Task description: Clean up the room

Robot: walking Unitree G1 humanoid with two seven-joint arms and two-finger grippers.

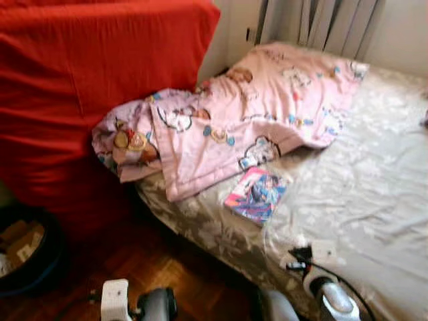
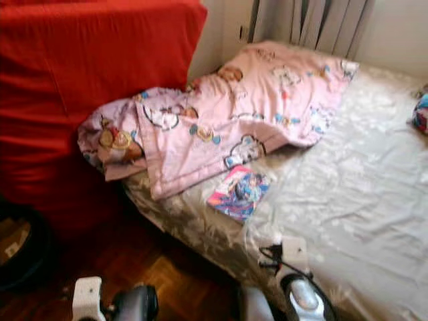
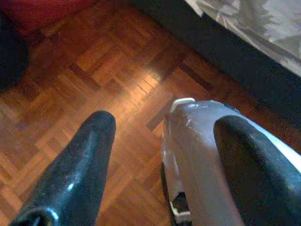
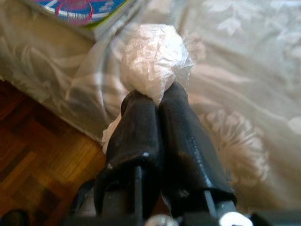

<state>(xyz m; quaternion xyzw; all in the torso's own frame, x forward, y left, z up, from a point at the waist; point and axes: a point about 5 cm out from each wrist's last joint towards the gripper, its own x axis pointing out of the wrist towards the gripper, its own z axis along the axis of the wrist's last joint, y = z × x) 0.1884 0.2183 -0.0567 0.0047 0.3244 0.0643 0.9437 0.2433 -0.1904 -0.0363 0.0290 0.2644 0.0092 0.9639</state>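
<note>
My right gripper (image 4: 157, 96) is shut on a crumpled wad of white plastic (image 4: 155, 59), and a clear film of the same plastic trails down over the bed's edge. It hovers above the near edge of the bed (image 1: 361, 194), just short of a colourful book (image 1: 255, 194) lying on the silvery floral sheet. My left gripper (image 3: 162, 122) hangs open over the parquet floor (image 3: 94, 70) beside the bed, holding nothing. A pink cartoon-print blanket (image 1: 254, 110) lies bunched across the head of the bed.
A tall red-covered piece of furniture (image 1: 80, 87) stands left of the bed. A dark round basket (image 1: 30, 251) with cardboard scraps sits on the floor at far left. Curtains (image 1: 321, 23) hang behind the bed. A small colourful object (image 2: 421, 114) lies at the sheet's right edge.
</note>
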